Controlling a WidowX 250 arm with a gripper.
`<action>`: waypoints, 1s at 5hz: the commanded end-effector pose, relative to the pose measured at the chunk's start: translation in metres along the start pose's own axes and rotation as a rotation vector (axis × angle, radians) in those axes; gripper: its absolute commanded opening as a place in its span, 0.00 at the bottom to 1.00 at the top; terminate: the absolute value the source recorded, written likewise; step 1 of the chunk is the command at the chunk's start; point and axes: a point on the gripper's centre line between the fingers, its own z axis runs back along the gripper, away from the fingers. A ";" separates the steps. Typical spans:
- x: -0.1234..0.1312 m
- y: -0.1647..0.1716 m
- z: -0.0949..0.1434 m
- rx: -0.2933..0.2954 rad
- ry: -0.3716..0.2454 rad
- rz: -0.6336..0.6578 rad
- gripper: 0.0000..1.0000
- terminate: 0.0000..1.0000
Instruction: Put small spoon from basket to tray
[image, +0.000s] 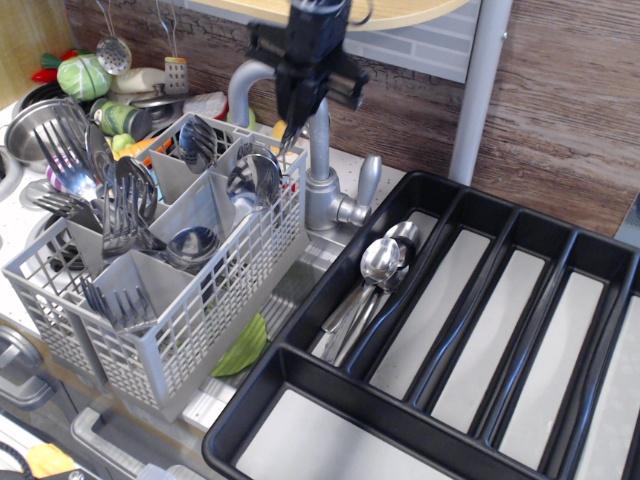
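The light grey lattice basket (215, 310) stands at the left, its compartments holding forks and large wide-bowled spoons. The black tray (300, 372) lies at the right, with a few spoons (380, 262) in its leftmost long compartment. My gripper (296, 108) hangs above the basket's back right corner, next to the faucet. Its jaws are closed on a thin steel piece, the small spoon (288, 145), which hangs down from the fingertips just above the basket rim. Most of the spoon is hidden or blurred.
A steel faucet (320, 190) rises between basket and tray, right beside the gripper. Round steel pots (40, 125) with cutlery and vegetables sit at the far left. A green cloth (243, 347) lies under the basket's front corner. A pale post (478, 90) stands behind the tray.
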 end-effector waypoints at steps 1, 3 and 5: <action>0.006 0.002 0.077 0.089 -0.092 0.062 0.00 0.00; 0.009 -0.024 0.126 -0.026 0.020 0.195 0.00 0.00; 0.029 -0.053 0.130 -0.256 -0.068 0.457 0.00 0.00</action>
